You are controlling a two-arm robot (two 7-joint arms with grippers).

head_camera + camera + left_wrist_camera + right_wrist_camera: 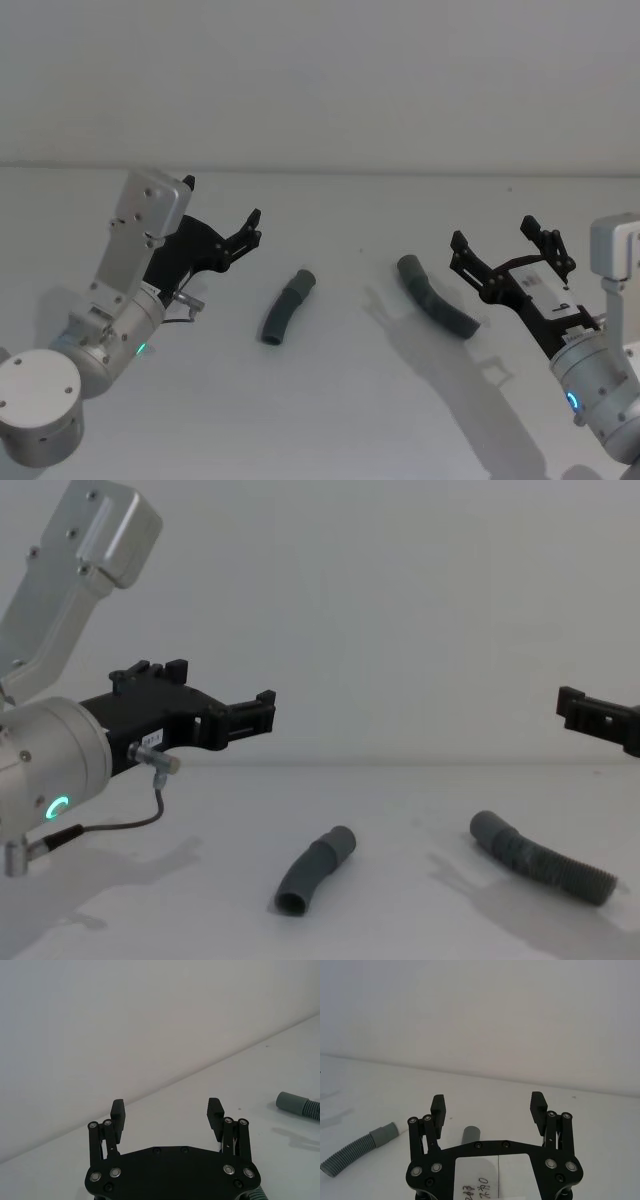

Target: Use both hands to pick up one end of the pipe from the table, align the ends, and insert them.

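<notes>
Overhead, your left gripper (220,203) hung above the white table (330,420) with its black fingers spread wide and nothing between them. From the chest camera it (220,688) sat well clear of the surface, reaching forward and inward, a green light ring glowing on the silver arm behind it. Its own wrist camera showed the two fingertips (118,1105) standing far apart with bare table beyond them.

Your right gripper (493,231) was likewise unclenched and empty – both fingers splayed, pointing inward toward the other arm. At the chest camera's right edge, part of it (590,715) showed, raised above the table.

Both pieces of the pipe lay flat on the table between the two grippers, untouched and apart from each other. The short bent piece (287,307) rested just beyond and below the left gripper's fingertips, on that gripper's inner side; from the chest it (315,870) lay lower than the gripper, one open end facing the camera.

The longer corrugated piece (437,298) lay near the right gripper's fingertips – just inward of them and lower. In the right wrist view its smooth grey cuff (470,1135) showed below the spread fingers, with the short piece (357,1147) farther off to one side.
</notes>
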